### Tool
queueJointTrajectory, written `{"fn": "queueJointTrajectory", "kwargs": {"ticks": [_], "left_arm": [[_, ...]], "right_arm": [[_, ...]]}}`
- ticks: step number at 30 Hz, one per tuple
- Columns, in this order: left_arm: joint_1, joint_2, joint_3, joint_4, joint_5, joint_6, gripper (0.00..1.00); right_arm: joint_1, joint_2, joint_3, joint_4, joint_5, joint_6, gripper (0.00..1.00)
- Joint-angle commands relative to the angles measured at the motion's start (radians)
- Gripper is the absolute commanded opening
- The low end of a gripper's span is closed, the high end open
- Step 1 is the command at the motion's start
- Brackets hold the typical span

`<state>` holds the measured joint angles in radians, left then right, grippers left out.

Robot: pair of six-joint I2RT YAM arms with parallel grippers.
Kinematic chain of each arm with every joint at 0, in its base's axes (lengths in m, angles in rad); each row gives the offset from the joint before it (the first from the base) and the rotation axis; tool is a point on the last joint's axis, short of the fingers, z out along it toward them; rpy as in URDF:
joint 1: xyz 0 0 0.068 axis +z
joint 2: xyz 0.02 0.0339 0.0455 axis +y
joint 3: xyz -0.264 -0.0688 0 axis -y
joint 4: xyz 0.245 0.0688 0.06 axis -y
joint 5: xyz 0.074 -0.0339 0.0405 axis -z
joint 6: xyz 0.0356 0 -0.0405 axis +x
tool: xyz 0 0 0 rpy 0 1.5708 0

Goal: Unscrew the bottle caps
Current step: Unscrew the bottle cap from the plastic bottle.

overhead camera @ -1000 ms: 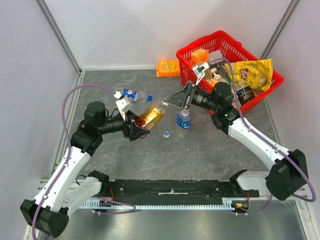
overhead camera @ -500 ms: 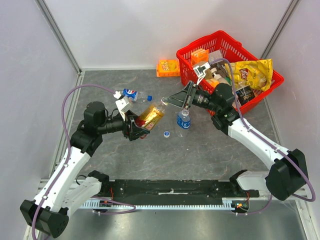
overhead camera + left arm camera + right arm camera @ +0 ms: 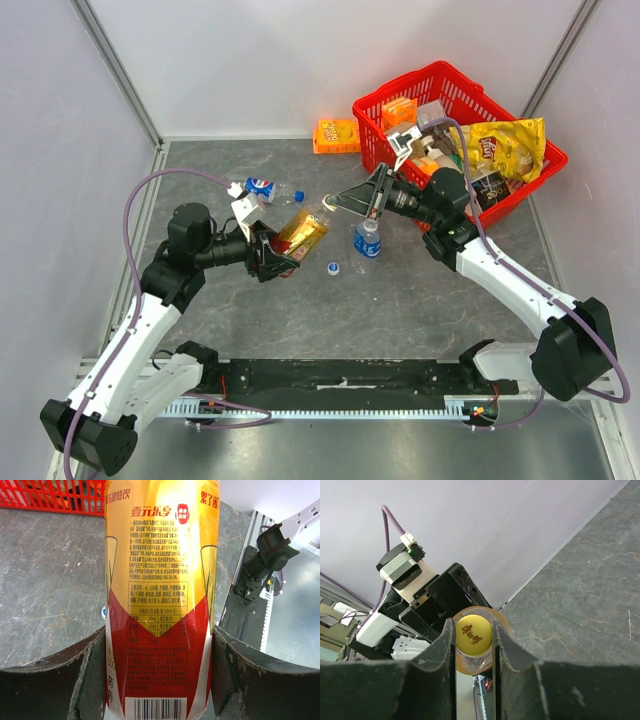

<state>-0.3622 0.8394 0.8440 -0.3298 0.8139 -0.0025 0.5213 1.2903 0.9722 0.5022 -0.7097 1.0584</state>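
Right, we're at the centre of the top view, where the two arms meet over the grey surface (image 3: 420, 300). The left jaws are clamped on the lower half of the amber bottle (image 3: 302, 232), which is held off the surface, tilted, neck pointing toward the upper right. From the left wrist view we see its red and gold label filling the frame, a dark finger pressed against each side. And the right jaws are pinching the yellow cap (image 3: 473, 635) at the neck end: the right wrist view looks straight at the cap's face, a finger (image 3: 442, 650) tight on either edge.

Now, the clutter. A clear bottle (image 3: 367, 241) with a blue label stands upright just below the right wrist, close to the meeting point. A small whitish-blue cap (image 3: 332, 267) lies loose on the surface below the amber bottle's neck. Another clear bottle (image 3: 262, 187) lies on its side above the left jaws. Further back we have an orange box (image 3: 336, 135), and at upper right a red basket (image 3: 368, 125) stuffed with packets, a yellow chip bag (image 3: 505, 145) on top.
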Motion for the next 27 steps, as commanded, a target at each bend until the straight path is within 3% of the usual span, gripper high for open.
{"fn": "queueJointTrajectory", "kwargs": {"ticks": [1, 11, 27], "left_arm": [[0.002, 0.006, 0.0, 0.055, -0.033, -0.028, 0.59], [0.002, 0.021, 0.03, 0.077, 0.024, -0.183, 0.56], [0.002, 0.05, 0.113, 0.058, 0.39, -0.274, 0.55]], "right_arm": [[0.011, -0.026, 0.005, 0.033, -0.062, -0.018, 0.0], [0.013, -0.059, 0.007, -0.037, -0.105, -0.173, 0.0], [0.014, -0.111, -0.063, 0.285, -0.304, -0.107, 0.0]]}}
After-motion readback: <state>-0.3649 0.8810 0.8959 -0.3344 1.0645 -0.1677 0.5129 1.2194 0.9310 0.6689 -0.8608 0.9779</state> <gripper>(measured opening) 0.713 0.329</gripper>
